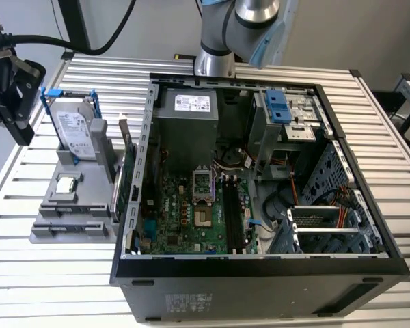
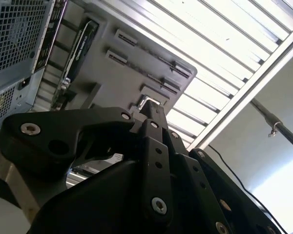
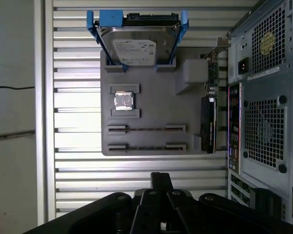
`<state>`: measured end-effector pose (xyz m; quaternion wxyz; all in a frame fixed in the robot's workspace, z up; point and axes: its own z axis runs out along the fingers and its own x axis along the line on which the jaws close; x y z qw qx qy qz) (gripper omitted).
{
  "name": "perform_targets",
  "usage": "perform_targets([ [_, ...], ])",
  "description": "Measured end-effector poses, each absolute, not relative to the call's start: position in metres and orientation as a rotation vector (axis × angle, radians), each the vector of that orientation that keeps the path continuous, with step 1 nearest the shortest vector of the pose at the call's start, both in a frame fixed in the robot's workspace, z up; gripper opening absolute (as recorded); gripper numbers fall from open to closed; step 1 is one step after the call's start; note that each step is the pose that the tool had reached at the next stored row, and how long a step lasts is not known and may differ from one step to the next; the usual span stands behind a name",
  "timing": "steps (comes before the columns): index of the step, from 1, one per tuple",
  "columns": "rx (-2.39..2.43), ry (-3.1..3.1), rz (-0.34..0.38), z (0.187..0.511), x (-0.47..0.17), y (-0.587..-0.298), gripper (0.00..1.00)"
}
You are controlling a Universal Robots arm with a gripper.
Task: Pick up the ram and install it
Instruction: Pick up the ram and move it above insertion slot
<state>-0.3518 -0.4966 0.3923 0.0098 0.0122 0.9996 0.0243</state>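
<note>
Two thin ram sticks stand on edge in slotted rests of a grey holder, one beside the other. In the first wrist view my gripper hovers above the slatted table just short of the holder's ram end, its black fingers pressed together with nothing between them. In the exterior view the gripper hangs at the far left, beside the holder. The second wrist view has the fingertips closed in front of the holder. Black memory slots lie on the motherboard inside the open case.
The holder also carries a silver hard drive with blue clips, a processor chip and a green expansion card. The open computer case stands on the exterior view's right of the holder. The arm's base rises behind the case.
</note>
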Motion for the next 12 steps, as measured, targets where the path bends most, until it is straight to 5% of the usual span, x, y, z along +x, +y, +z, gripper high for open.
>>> perform_targets([
  [12,-0.052,3.122,0.075,0.3941,-0.3521,-0.4966,0.0],
])
